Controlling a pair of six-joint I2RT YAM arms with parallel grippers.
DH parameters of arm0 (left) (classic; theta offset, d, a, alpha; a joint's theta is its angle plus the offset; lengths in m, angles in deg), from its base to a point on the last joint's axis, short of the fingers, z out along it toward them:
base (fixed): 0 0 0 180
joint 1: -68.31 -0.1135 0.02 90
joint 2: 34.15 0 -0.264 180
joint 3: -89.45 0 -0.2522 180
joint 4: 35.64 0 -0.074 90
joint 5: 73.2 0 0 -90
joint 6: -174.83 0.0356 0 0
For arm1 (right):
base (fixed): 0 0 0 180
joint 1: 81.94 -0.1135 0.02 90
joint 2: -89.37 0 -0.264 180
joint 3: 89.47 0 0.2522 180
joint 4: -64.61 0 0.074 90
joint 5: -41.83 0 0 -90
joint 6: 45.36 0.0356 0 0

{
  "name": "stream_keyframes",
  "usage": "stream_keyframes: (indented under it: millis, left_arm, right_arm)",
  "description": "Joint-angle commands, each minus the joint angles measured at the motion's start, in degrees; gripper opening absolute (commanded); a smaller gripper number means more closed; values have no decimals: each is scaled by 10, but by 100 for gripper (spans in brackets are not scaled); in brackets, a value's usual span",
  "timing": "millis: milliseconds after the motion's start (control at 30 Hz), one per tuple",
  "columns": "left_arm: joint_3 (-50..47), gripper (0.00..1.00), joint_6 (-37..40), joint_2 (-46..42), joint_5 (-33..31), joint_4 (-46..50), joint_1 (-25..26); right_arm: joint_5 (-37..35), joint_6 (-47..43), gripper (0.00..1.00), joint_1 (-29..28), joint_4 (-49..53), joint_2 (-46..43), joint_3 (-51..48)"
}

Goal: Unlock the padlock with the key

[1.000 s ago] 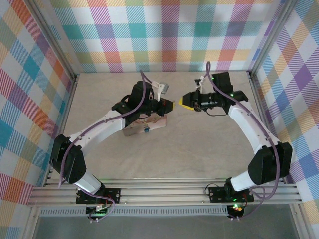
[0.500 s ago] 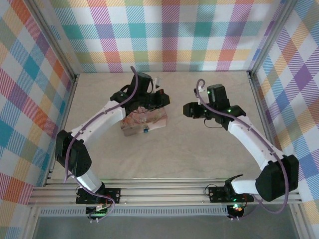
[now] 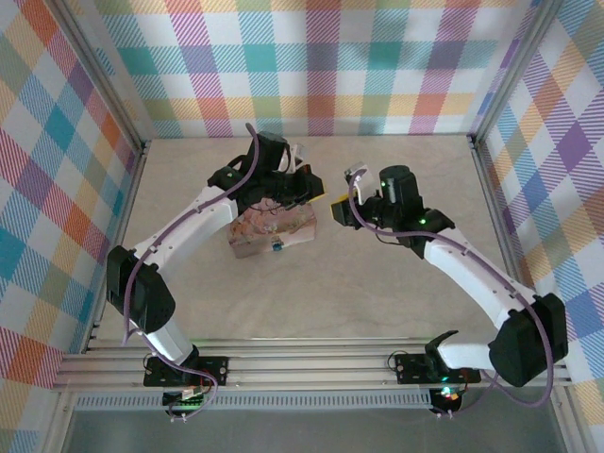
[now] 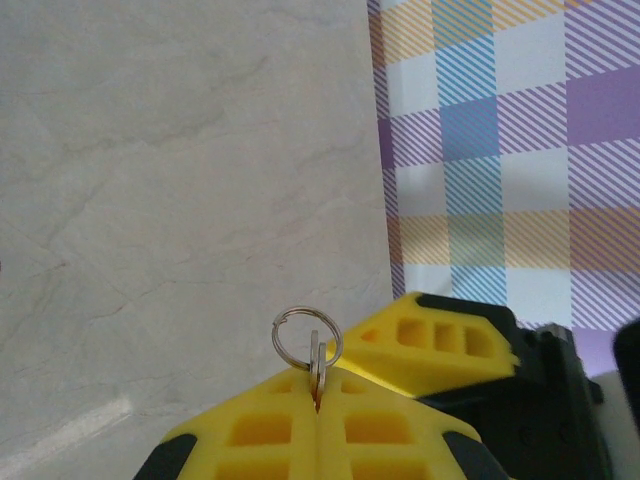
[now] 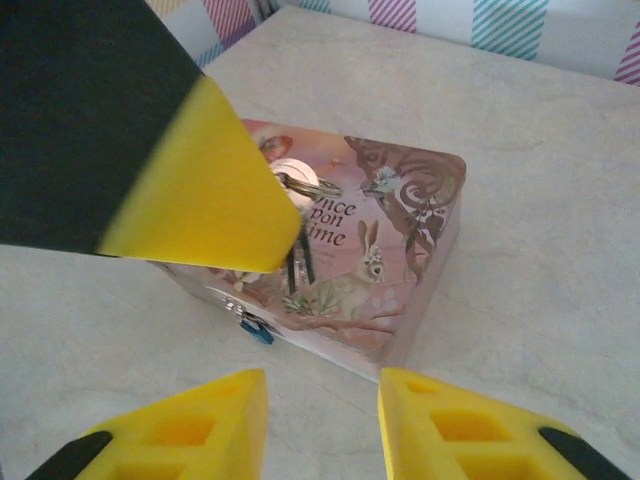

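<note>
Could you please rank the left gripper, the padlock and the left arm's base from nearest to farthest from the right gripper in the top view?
From the right gripper:
1. Left gripper, just left of it, over the tin.
2. Padlock, on the tin's near side.
3. Left arm's base, far off at bottom left.

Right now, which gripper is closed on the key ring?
The left gripper: its fingers pinch the key ring. The right gripper's jaws stand apart, empty.

Your left arm (image 3: 184,231) and right arm (image 3: 472,274) have white links, black joints and a loose purple cable (image 3: 253,151) each. Their fingers (image 5: 440,420) are yellow, hollowed with square pockets.
</note>
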Motion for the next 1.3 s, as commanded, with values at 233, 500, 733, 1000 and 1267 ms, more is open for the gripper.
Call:
stream_keyframes:
  millis: [233, 500, 733, 1000, 1267]
  left_arm:
    - [15, 0, -5, -10, 26, 18, -1]
    - [33, 0, -3, 4, 41, 26, -1]
    - [56, 0, 6, 22, 56, 48, -1]
    - [66, 0, 16, 32, 65, 75, -2]
    - [66, 0, 26, 34, 68, 88, -1]
  right_arm:
    - [26, -83, 41, -9, -6, 42, 58]
    - [50, -142, 40, -21, 10, 62, 79]
    - [53, -166, 19, -23, -8, 65, 74]
    - [57, -202, 0, -23, -22, 41, 49]
    - [79, -204, 0, -23, 0, 23, 37]
